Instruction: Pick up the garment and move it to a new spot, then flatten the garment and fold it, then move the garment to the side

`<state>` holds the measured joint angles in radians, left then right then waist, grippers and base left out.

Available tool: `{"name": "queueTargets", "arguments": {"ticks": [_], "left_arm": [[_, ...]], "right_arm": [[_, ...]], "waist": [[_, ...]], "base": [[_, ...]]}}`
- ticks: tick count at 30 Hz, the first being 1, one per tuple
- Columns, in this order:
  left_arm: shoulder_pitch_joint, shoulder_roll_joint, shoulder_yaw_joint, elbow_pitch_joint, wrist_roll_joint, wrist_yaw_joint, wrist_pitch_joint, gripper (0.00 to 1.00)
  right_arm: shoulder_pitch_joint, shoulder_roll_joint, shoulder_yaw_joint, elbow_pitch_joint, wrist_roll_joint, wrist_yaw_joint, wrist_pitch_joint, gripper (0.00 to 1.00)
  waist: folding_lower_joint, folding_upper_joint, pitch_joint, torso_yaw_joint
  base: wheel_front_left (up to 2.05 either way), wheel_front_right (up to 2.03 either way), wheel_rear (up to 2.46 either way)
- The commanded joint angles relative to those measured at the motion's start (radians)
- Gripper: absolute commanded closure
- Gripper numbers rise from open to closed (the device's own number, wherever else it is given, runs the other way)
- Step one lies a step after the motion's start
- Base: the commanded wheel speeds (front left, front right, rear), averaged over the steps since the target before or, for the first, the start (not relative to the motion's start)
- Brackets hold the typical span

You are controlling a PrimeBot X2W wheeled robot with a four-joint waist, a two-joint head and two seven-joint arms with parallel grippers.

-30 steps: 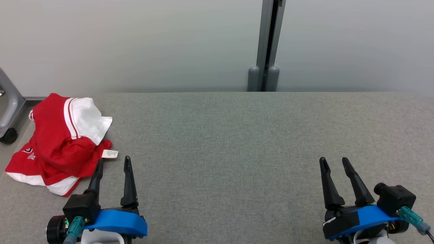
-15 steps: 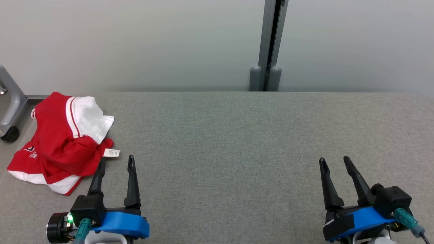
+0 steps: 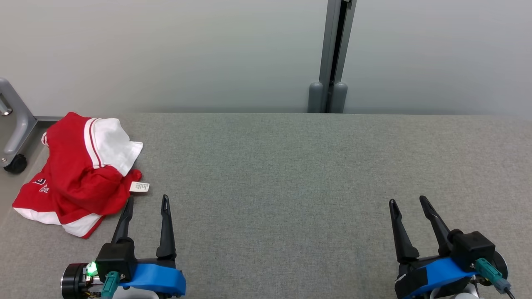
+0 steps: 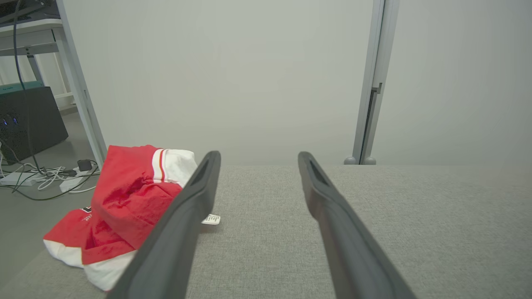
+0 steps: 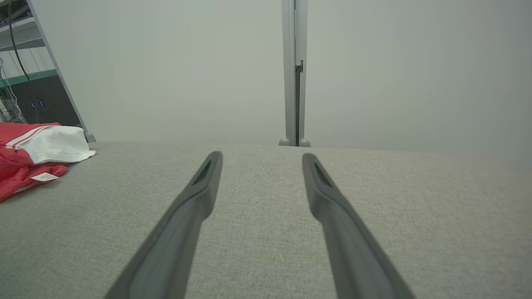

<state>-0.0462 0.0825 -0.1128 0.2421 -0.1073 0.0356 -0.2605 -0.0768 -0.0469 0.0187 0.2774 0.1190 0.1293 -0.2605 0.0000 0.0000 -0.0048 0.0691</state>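
Garment (image 3: 79,174): red cloth with white panels and white hem bands, crumpled in a heap at the far-left edge of the grey fabric-covered table (image 3: 291,166). A white panel edged with red stripes lies on top, toward the far side. There is small white print on the red cloth at the heap's left. A white care label (image 3: 139,187) sticks out from the heap's right side and is held a little off the table.

Left gripper (image 3: 148,198): low left in the head view, fingers pointing away from the robot, jaws apart with nothing between them. The tip of its left finger lies just beside the garment's near-right edge; it does not touch the cloth. In the left wrist view that finger crosses in front of the heap, with the label close by it.

Right gripper (image 3: 407,200): low right, jaws apart and empty, well apart from the garment, with bare table ahead of it.

Behind the table: pale wall panels meet at a grey upright post (image 3: 332,54).

Left of the table: a grey frame leg on a black caster (image 3: 16,164).

Left wrist view, on the floor beyond the garment: loose cables (image 4: 41,178) and a dark box (image 4: 29,124).
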Motion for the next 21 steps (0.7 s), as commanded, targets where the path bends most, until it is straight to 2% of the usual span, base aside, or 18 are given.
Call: {"name": "queueTargets", "arguments": {"ticks": [1, 21], "left_arm": [[-0.007, -0.002, 0.000, 0.004, 0.009, 0.002, -0.006, 0.00], [-0.022, -0.005, 0.016, 0.028, 0.009, -0.007, -0.005, 0.00]], "right_arm": [[-0.009, -0.006, -0.001, 0.005, -0.007, 0.003, -0.006, 0.00], [-0.013, -0.006, -0.002, 0.014, 0.009, 0.003, -0.006, 0.00]], "waist": [[0.0000, 0.0000, 0.000, 0.001], [0.0000, 0.0000, -0.003, 0.019]], "base": [[0.00, 0.00, 0.00], [0.00, 0.00, 0.00]]}}
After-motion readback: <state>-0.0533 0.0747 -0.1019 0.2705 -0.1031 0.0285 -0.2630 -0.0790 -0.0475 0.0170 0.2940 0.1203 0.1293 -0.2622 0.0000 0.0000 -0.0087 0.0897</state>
